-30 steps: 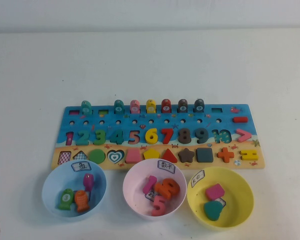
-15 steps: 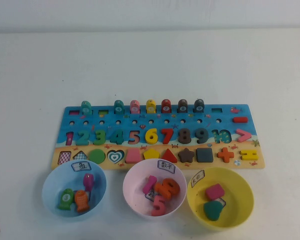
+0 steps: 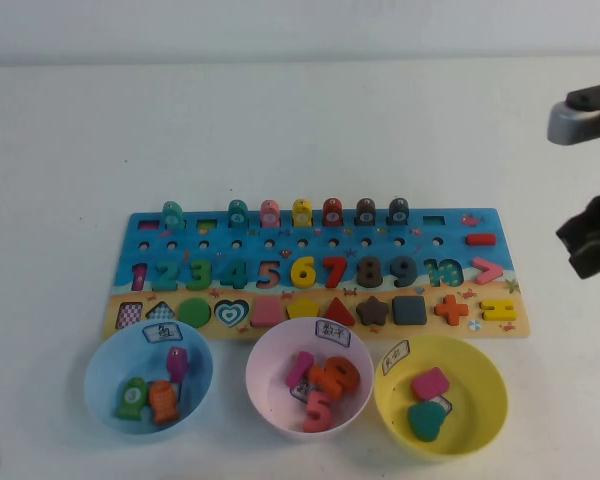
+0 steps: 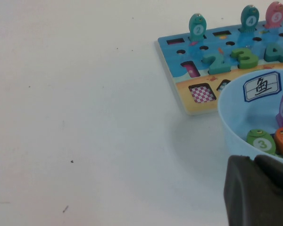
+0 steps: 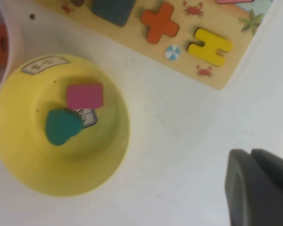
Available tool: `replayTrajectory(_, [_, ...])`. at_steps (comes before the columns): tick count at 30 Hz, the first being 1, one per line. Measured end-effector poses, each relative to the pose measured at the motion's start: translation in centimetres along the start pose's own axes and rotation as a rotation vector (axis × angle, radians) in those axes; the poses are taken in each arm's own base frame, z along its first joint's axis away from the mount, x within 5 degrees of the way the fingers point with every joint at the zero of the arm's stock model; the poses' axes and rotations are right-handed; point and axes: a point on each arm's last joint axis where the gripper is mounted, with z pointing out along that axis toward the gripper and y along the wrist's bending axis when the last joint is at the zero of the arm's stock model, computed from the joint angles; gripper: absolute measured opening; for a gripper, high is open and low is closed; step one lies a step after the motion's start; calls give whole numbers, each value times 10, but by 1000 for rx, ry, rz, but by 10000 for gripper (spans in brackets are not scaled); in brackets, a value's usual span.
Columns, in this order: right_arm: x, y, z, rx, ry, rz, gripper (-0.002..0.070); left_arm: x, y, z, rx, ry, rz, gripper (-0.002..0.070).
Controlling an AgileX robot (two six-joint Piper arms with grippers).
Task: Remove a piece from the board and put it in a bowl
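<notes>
Our right pincer (image 5: pixel 259 188), closed and empty, hovers beside the long blue puzzle board (image 3: pixel 420 228) to reach the small red minus bar (image 3: pixel 479 239); left pincer (image 4: pixel 257 190), state unclear, sits parked.

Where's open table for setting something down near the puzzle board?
Bare table lies beyond the board and on its left. The right side holds the shut right pincer. Nearside is crowded: blue bowl, pink bowl, yellow bowl. Left pincer sits beside the blue bowl.

Your right arm (image 3: pixel 590 190) reaches in from the right edge, raised above the table. Your right gripper (image 5: pixel 259 188) hangs with its jaws pressed together and nothing between them. Only a dark edge of your left gripper (image 4: pixel 257 190) shows, low at the near left corner.
</notes>
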Motion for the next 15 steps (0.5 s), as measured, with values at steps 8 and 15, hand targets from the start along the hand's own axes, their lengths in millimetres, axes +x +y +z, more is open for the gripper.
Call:
replayTrajectory(8, [-48,-4,25,33,-8,13,-17,0,0,0,0,0,0,-4])
replayTrajectory(15, [-73,-6,39,4,-76,38,-17,0,0,0,0,0,0,-4])
